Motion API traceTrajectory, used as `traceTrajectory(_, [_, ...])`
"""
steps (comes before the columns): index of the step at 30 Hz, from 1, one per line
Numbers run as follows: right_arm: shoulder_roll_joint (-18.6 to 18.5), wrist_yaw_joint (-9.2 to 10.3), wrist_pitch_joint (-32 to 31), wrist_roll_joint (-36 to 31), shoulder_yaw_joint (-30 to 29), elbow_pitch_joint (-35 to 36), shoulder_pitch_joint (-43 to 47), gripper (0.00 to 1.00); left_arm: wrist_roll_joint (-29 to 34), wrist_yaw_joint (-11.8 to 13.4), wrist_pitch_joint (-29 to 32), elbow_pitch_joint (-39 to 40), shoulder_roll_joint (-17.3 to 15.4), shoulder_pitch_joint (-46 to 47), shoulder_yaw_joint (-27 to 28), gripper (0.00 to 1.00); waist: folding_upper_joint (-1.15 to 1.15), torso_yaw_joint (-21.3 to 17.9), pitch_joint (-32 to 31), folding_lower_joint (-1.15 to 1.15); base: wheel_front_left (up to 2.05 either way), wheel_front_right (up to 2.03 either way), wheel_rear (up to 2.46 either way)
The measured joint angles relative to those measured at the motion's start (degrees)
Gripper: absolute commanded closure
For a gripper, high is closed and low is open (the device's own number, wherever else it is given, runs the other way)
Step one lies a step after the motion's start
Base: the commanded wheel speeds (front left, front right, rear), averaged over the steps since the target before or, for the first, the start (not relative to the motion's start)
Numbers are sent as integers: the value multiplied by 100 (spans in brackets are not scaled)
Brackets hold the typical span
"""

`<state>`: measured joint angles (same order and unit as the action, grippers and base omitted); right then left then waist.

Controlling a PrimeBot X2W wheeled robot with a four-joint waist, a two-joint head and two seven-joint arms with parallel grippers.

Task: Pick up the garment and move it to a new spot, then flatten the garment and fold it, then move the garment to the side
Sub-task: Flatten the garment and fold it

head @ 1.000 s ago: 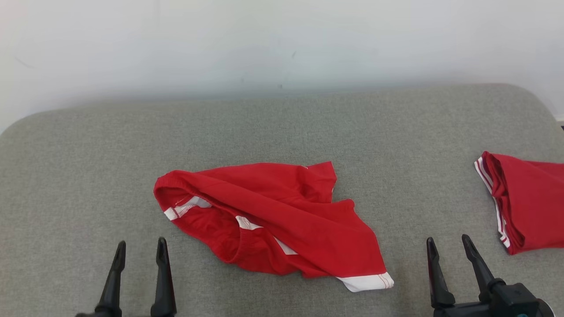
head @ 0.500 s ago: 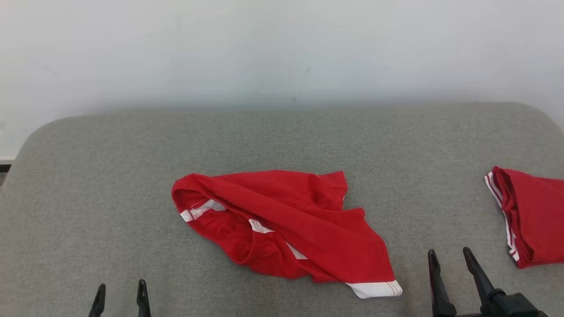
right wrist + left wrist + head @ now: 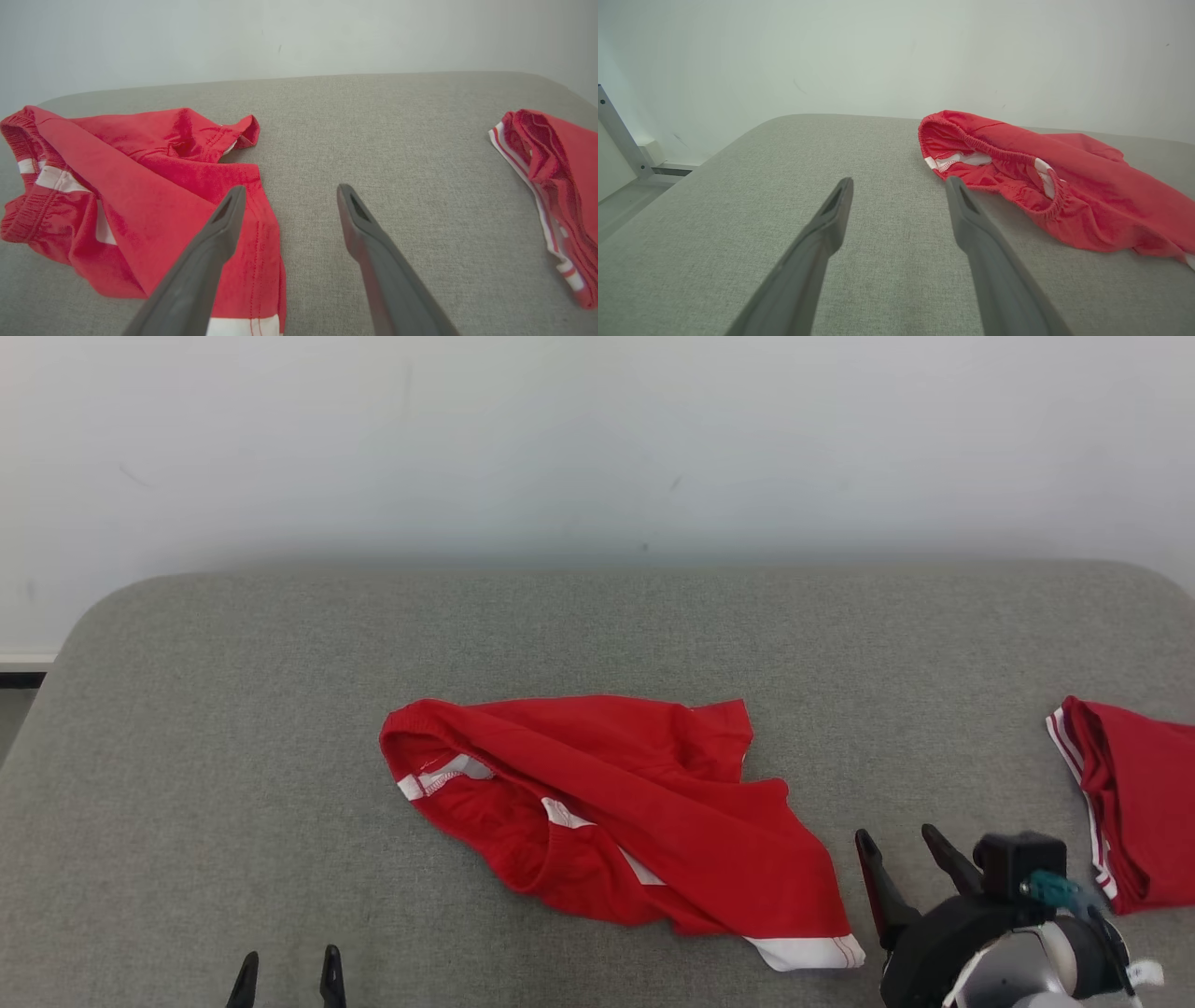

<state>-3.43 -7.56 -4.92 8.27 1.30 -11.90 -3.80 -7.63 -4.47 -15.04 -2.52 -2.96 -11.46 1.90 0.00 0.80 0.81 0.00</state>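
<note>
"Red shorts, rumpled, in the middle of the grey cushion," says the first onlooker. "The waistband is bunched toward the robot's left, and one leg with a white hem trails toward its right."

"And the hands?" asks the second.

"Both are empty, fingers spread. The left gripper sits low at the near edge, apart from the cloth. In its wrist view the waistband lies beyond the fingers and to their right. The right gripper is just beside the white hem. In its own wrist view one finger overlaps the red leg, though whether it touches the cloth cannot be told."

"So which step is this?"

"By the look of it, the first one: the pick-up has not begun. Nothing is lifted, flattened or folded. The other red piece, which looks folded at the far right, seems a separate item already dealt with."

"What does the next move ask for?"

"Probably each hand should come down on its own end, the left on the elastic waistband and the right on the hem or the leg edge. The fingers would need to close low against the cushion, then rise together so the shorts hang open rather than twisted. The soft cushion may give under the fingertips, and the folded piece near the right arm should be left alone."
</note>
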Motion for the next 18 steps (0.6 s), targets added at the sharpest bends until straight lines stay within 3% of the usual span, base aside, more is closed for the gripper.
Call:
traceTrajectory(1, [-48, 1, -577, 119, -46, -35, -232, 0, -3, 3, 0, -1, 1, 31, -54, 0, 0, 16, 19, 0, 0, 0, 0])
traceTrajectory(3, [-112, 1, -1144, 216, -7, -111, -422, 0, -4, 15, 0, 0, 2, 64, -111, 0, 0, 45, 42, 0, 0, 0, 0])
traceTrajectory(10, [-304, 1, -2527, 355, 58, -550, -1062, 0, -4, -2, 0, 13, 1, 166, -198, 0, 0, 200, 178, 0, 0, 0, 0])
traceTrajectory(18, [-388, 1, -2973, 218, 157, -1010, -1447, 0, 1, -14, 0, 15, 3, 261, -233, 0, 0, 427, 371, 0, 0, 0, 0])
